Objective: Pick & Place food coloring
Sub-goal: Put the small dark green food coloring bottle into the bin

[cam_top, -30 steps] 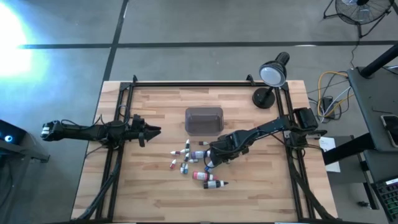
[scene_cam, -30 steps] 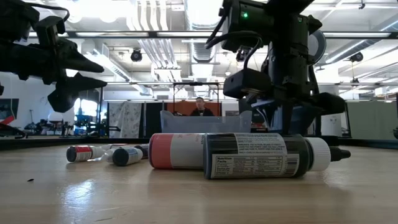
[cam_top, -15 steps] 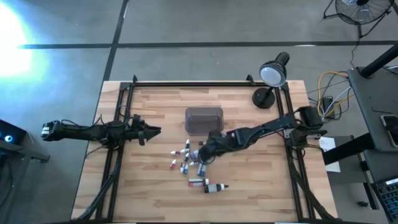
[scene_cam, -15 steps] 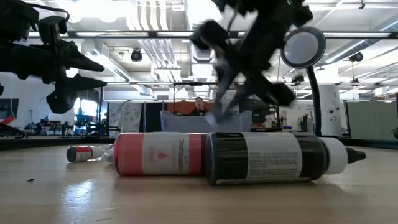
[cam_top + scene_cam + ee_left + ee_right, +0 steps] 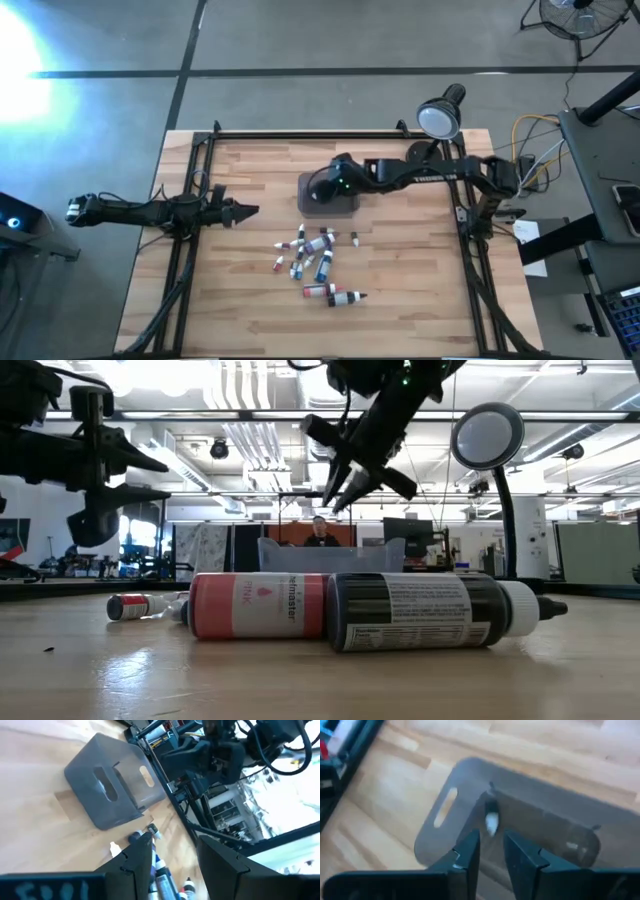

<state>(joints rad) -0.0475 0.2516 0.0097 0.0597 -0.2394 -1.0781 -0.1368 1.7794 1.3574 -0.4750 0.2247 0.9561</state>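
Note:
Several tiny food coloring bottles (image 5: 310, 255) lie on their sides in a loose cluster on the wooden table, nearer than the grey tray (image 5: 347, 206). Closest to the low camera lie a pink bottle (image 5: 260, 605) and a dark one with a white cap (image 5: 420, 610). My right gripper (image 5: 322, 186) hangs above the tray, open by a narrow gap (image 5: 491, 840). Through that gap, one small bottle with a whitish end (image 5: 491, 819) shows inside the tray (image 5: 545, 830). My left gripper (image 5: 245, 210) waits open over the table's left side, clear of the bottles.
A desk lamp (image 5: 440, 120) stands at the table's far right corner. Black frame rails run along the table's left, right and far edges. Bare wood lies left and right of the bottle cluster. A person (image 5: 322, 532) sits in the room behind the tray.
My right gripper rose out of the bottle cluster and swung toward the table's far edge, ending above the tray. The bottles it was among were shuffled. The pink and dark bottles nearest the near edge rolled a little.

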